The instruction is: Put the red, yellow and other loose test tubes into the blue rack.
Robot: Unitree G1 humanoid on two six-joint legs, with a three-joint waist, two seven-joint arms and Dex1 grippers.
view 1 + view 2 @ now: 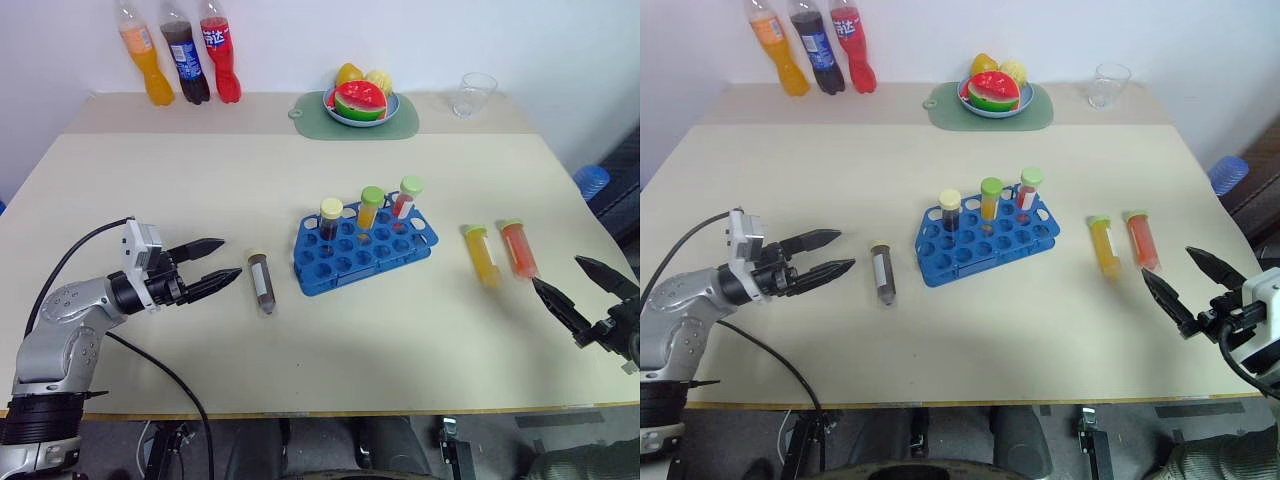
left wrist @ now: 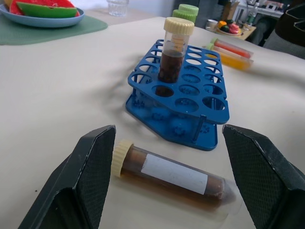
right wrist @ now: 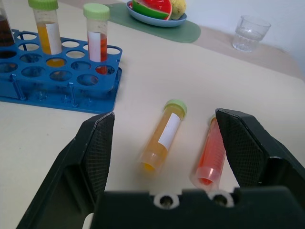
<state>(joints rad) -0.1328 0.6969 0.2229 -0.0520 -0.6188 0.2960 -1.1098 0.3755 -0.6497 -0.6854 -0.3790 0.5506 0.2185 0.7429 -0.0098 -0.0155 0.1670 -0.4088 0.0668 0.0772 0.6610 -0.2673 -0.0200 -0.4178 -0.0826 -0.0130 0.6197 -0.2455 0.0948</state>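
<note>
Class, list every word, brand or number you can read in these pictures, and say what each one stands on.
None can be read.
Soda bottles: printed labels, too small and blurred to read.
Tubes in the blue rack: white labels, blank.
Loose brown tube: white label, blank.
Loose yellow tube: white label, blank.

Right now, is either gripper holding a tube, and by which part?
Nothing is held. The left gripper stands open short of the brown tube; the right gripper is open near the yellow tube and red tube.
</note>
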